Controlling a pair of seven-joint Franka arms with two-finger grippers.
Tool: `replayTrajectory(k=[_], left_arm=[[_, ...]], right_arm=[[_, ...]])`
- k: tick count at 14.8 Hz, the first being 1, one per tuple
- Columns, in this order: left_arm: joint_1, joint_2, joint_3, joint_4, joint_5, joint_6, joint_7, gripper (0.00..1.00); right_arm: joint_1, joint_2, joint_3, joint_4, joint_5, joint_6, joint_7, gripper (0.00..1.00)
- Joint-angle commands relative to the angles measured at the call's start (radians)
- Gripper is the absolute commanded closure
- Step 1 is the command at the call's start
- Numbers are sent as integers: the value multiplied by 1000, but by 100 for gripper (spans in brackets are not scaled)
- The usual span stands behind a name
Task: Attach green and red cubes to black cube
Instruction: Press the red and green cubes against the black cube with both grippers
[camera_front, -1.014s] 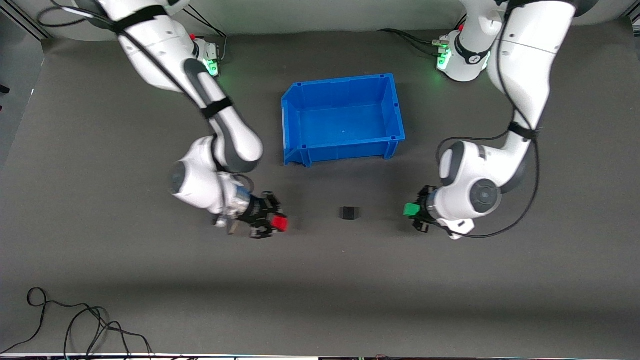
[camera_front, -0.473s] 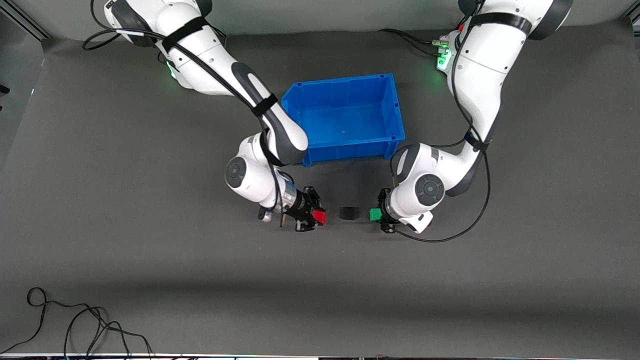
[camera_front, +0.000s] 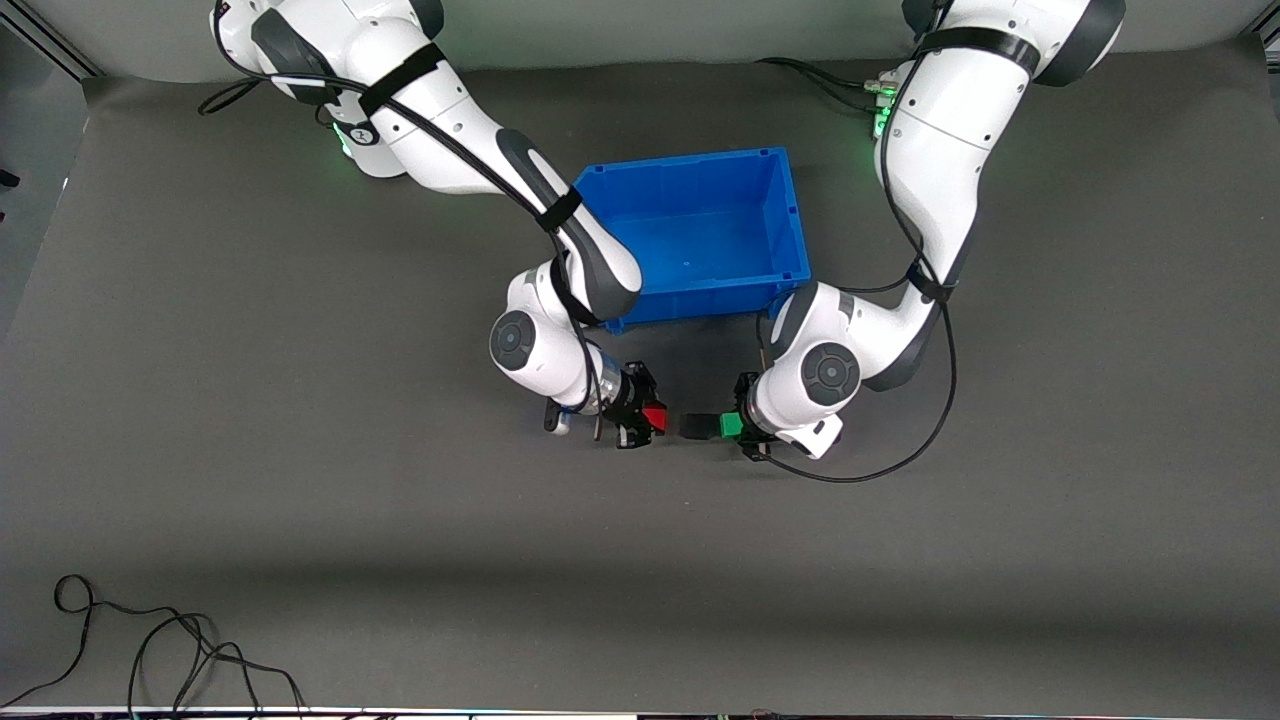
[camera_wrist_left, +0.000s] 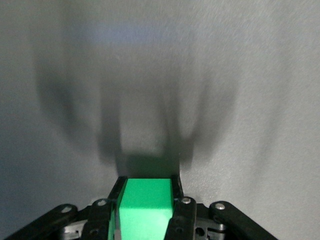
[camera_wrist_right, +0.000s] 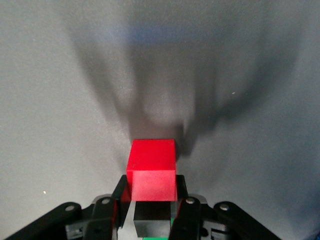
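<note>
The black cube (camera_front: 697, 426) sits on the dark mat, nearer the front camera than the blue bin. My right gripper (camera_front: 645, 418) is shut on the red cube (camera_front: 656, 418) and holds it low beside the black cube, a small gap apart, on the right arm's side. My left gripper (camera_front: 742, 427) is shut on the green cube (camera_front: 731, 425), close against the black cube from the left arm's side. The right wrist view shows the red cube (camera_wrist_right: 151, 170) between my fingers, with the black cube (camera_wrist_right: 154, 220) past it. The left wrist view shows the green cube (camera_wrist_left: 145, 205) gripped; the black cube is hidden there.
An empty blue bin (camera_front: 700, 300) stands just farther from the front camera than the cubes, with both arms' elbows beside it. A loose black cable (camera_front: 150, 650) lies near the front edge at the right arm's end.
Both grippers have closed in on the black cube from either side, carrying the red and green cubes. The gaps have shrunk; green now sits against the black cube.
</note>
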Motion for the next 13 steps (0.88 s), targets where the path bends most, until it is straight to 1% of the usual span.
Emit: replayTrajectory(k=[1,7,8,9,10,13], left_arm=[[-25,34,14,38,-7,28,-33,100],[-26,34,14,38,18,38,-44,100],[-26,34,14,38,42,38,-42,62],[-28,32,14,39,74,38,-51,4],[-29,30,14,46,81,36,-55,0],[-31,24,14,50,90,22,-53,0]], right_arm=[[18,39,-9,65,-10,-15,11,60],[33,73,-7,127,-7,-15,55,60],[36,76,-7,128,-8,-14,63,60],[36,77,-7,133,-10,-14,63,60],[36,79,-7,141,-10,-14,64,60],[34,106,-9,177,-16,-14,58,60]])
